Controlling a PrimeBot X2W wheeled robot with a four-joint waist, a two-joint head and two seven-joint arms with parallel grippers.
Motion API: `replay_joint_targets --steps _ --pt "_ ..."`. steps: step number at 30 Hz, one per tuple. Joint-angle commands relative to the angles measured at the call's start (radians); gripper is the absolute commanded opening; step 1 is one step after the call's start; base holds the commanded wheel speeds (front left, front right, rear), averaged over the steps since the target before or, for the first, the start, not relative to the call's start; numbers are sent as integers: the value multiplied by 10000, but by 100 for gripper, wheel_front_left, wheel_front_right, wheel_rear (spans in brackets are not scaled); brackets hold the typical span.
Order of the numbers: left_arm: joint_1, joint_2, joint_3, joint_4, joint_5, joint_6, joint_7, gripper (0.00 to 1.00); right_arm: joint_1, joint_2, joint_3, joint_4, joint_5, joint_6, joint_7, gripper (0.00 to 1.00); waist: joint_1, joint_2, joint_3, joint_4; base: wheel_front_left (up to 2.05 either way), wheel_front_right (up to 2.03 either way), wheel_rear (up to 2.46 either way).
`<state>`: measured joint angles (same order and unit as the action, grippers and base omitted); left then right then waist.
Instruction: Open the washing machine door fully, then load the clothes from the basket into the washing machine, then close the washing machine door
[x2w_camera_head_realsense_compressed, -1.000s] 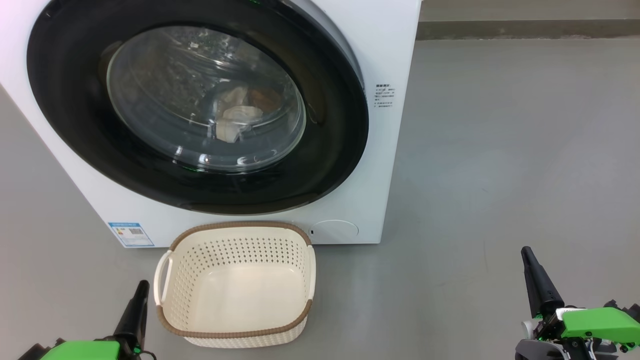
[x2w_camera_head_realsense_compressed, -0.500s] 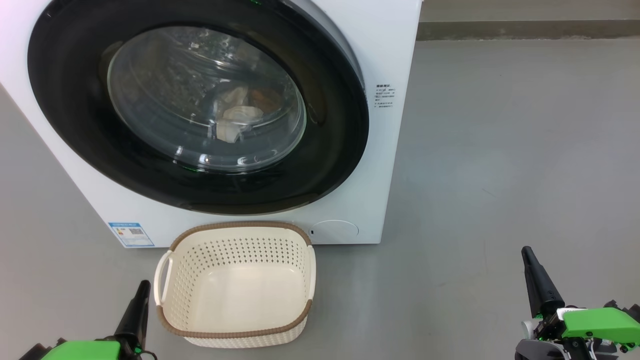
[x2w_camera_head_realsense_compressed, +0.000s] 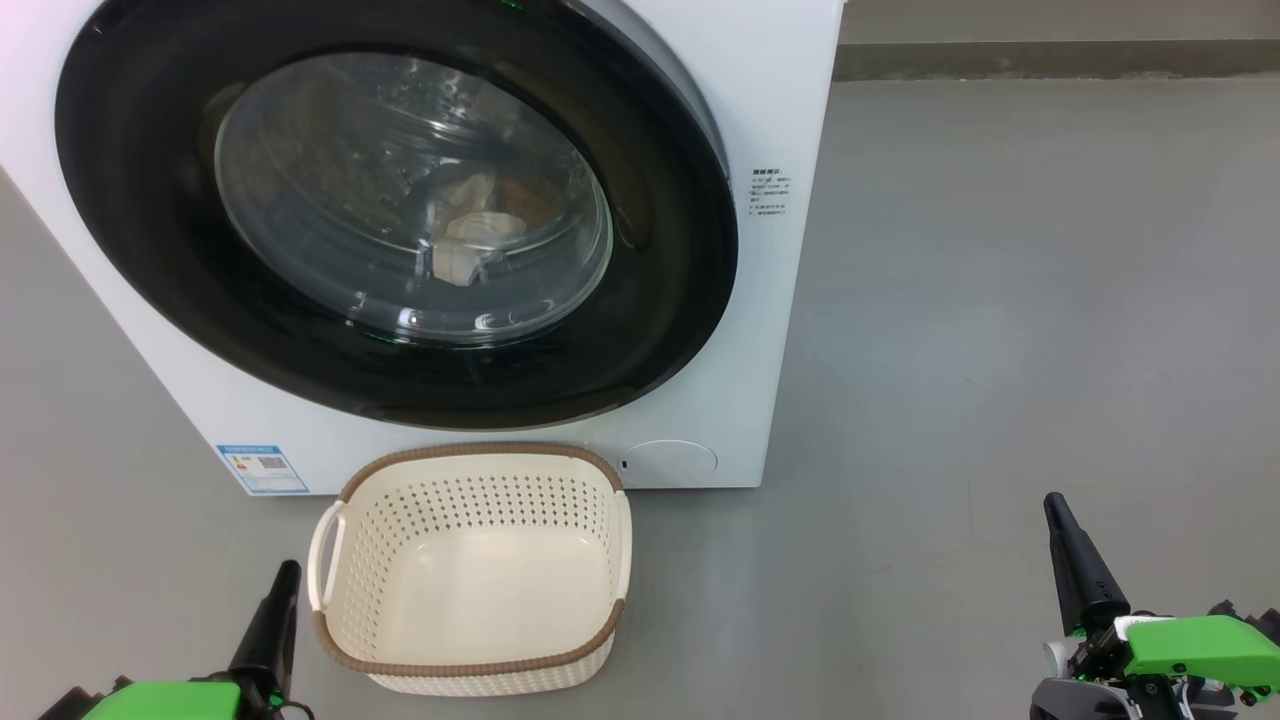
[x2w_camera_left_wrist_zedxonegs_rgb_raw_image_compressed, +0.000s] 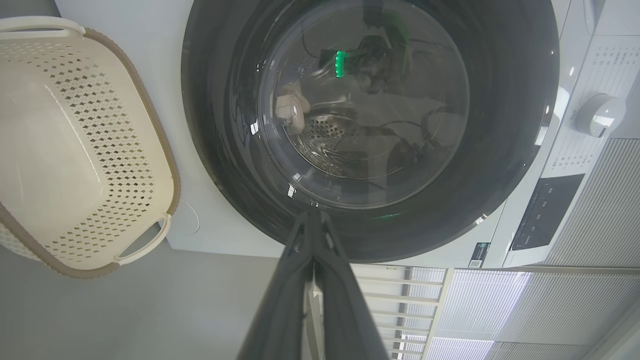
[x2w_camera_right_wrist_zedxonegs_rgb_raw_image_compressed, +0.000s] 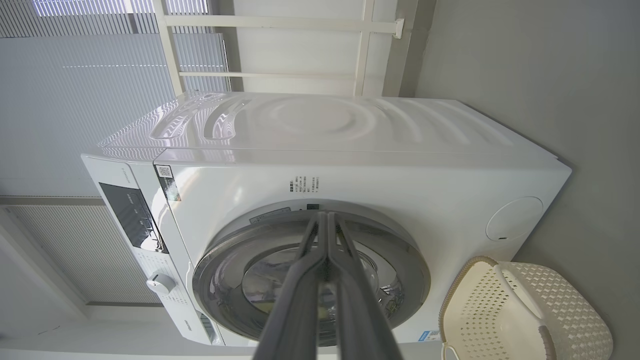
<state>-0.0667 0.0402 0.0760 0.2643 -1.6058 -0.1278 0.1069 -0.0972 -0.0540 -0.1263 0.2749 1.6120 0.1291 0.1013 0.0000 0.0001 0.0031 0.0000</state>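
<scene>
Head view clothes (x2w_camera_head_realsense_compressed: 468, 240) behind shut washing machine door (x2w_camera_head_realsense_compressed: 300, 180), left wrist view dial (x2w_camera_left_wrist_zedxonegs_rgb_raw_image_compressed: 599, 115)

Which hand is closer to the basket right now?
Left. The left hand sits just beside the basket, on its left side; the right hand is far off to its right.

Head view downward, wrist views sideways, all on washing machine (x2w_camera_head_realsense_compressed: 770, 110)

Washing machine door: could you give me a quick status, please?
Left tool and right tool shut, holding nothing. Washing machine door closed, clothes seen inside. Basket empty, close before the door.
</scene>
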Motion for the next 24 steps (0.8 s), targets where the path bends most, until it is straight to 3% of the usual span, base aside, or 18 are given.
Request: replay_joint_targets --steps 1,24 --pt "-412 127 351 -190 -50 -29 42 0 -101 -13 187 -304 18 16 69 0 0 -1 0 0 0 0 0" --pt "-413 119 362 -190 -40 -29 51 0 -103 2 166 -303 0 16 86 0 0 -1 0 0 0 0 0"
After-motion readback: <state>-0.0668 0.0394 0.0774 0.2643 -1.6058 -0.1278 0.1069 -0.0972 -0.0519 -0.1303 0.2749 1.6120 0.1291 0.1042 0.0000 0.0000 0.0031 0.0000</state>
